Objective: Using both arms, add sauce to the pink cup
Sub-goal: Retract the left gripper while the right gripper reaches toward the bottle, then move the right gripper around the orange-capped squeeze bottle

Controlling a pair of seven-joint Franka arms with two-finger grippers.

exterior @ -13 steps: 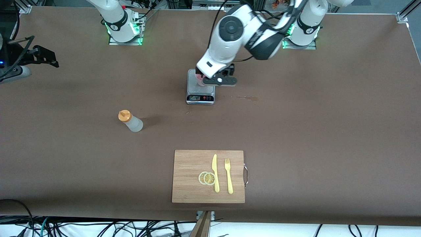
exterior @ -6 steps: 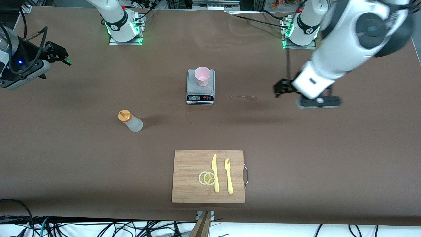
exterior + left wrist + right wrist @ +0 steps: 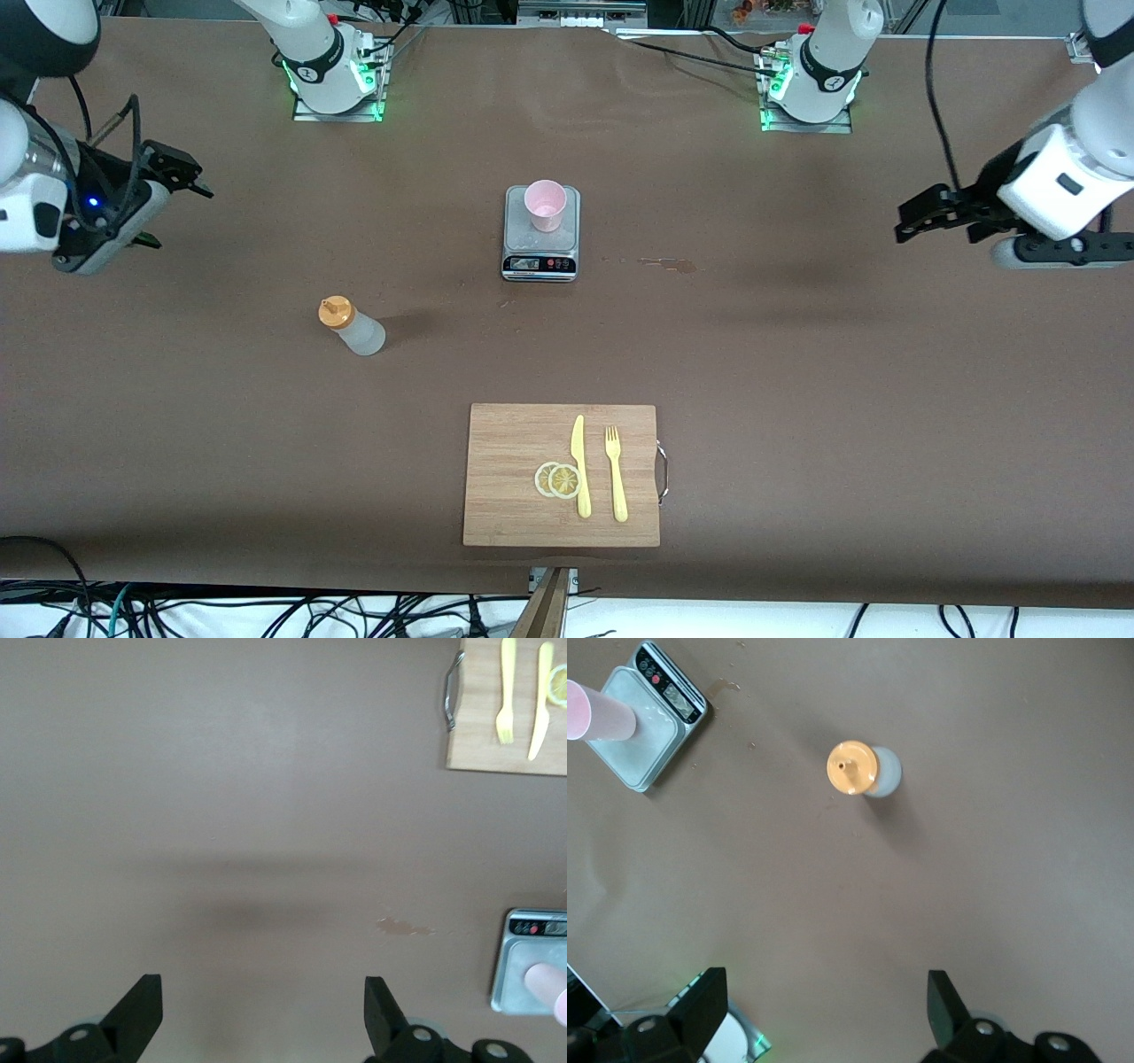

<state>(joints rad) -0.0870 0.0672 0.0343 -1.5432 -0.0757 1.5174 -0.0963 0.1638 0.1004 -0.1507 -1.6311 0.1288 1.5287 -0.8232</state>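
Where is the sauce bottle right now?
The sauce bottle stands upright on the bare table, untouched, nearer the front camera than the scale and toward the right arm's end of the table.

I see even, bright overhead light; the desk [image 3: 797, 372] carries soft arm shadows, the sauce [image 3: 352, 327] casts a short one, everything sharp.
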